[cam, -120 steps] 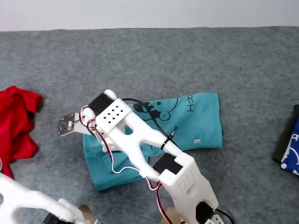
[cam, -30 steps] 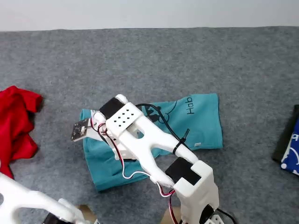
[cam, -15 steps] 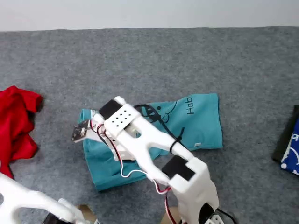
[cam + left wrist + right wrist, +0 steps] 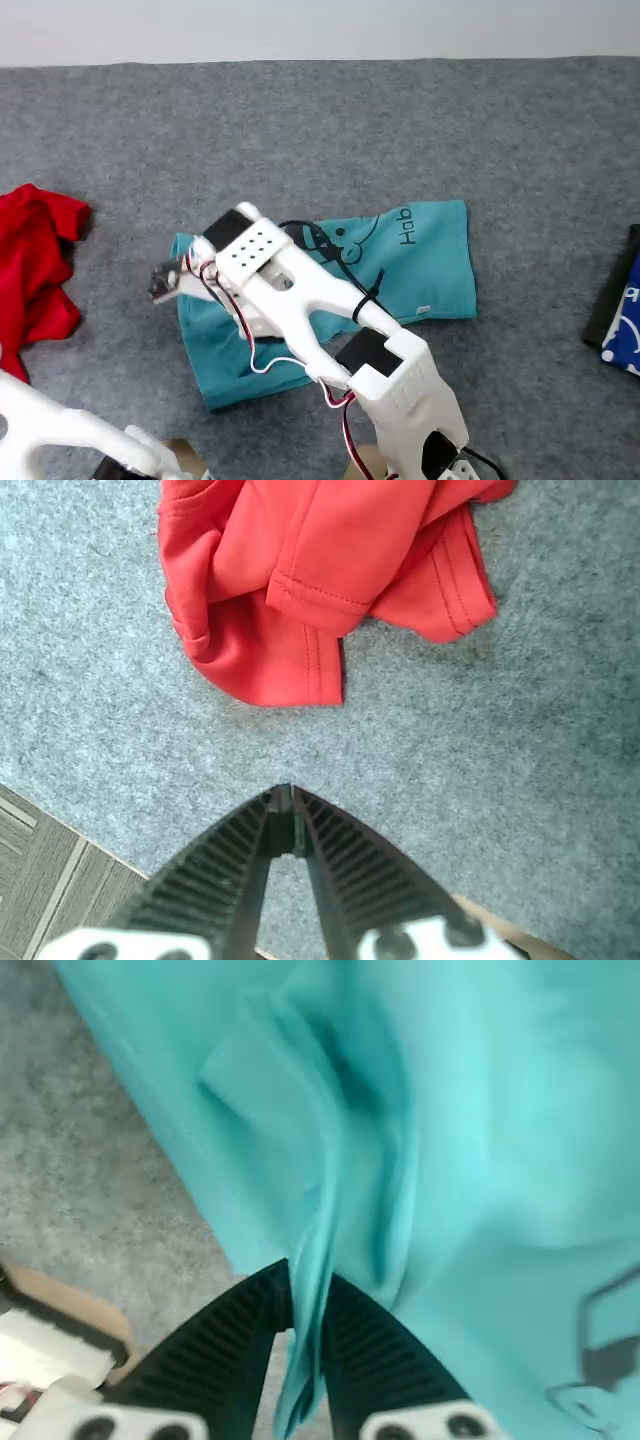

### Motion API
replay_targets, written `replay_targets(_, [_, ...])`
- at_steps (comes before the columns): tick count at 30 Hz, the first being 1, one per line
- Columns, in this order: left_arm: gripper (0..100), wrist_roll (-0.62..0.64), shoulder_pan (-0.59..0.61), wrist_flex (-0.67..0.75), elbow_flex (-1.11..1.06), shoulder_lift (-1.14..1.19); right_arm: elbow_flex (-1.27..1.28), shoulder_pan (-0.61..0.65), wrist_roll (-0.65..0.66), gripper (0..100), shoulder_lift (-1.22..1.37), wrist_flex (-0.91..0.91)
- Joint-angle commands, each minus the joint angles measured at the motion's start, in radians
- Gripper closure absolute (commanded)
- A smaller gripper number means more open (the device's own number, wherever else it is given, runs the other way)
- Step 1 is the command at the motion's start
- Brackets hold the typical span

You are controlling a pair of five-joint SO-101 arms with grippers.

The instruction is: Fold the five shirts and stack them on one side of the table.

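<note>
Bright, even, diffuse light from overhead. Soft dark shadow under the right arm [image 4: 300, 290] on the teal shirt [image 4: 430, 250]; red shirt [image 4: 330, 570] folds shade faintly onto grey felt table [image 4: 520, 740].

A short run of dark lettering [image 4: 405, 226] stands on the teal shirt [image 4: 440, 265], cut off at the fold, with a small pale tag [image 4: 423, 311] at its edge, and white print marks the blue cloth [image 4: 625, 325], too partial to read.

I see a grey felt table [image 4: 450, 140]. On it lie a teal shirt [image 4: 430, 260] in the middle, a red shirt [image 4: 35, 260] on the left and a blue cloth [image 4: 625, 320] at the right edge.
</note>
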State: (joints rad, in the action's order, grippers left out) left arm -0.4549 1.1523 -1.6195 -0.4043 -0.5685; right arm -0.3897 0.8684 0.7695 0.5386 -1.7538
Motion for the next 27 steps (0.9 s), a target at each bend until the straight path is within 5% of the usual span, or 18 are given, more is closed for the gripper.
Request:
replay_targets(1, [100,-0.006,-0.002,0.012,0.007,-0.026,-0.086,0.004,0.017,98.8,-0.054,-0.041])
replay_targets(13, [100,-0.006,-0.002,0.015,0.008,-0.026,-0.081,-0.024,0.017,98.8,-0.127,-0.042])
replay_targets(27, [100,-0.006,-0.002,0.015,0.010,-0.026,0.175,0.137,0.037,98.8,-0.297,-0.041])
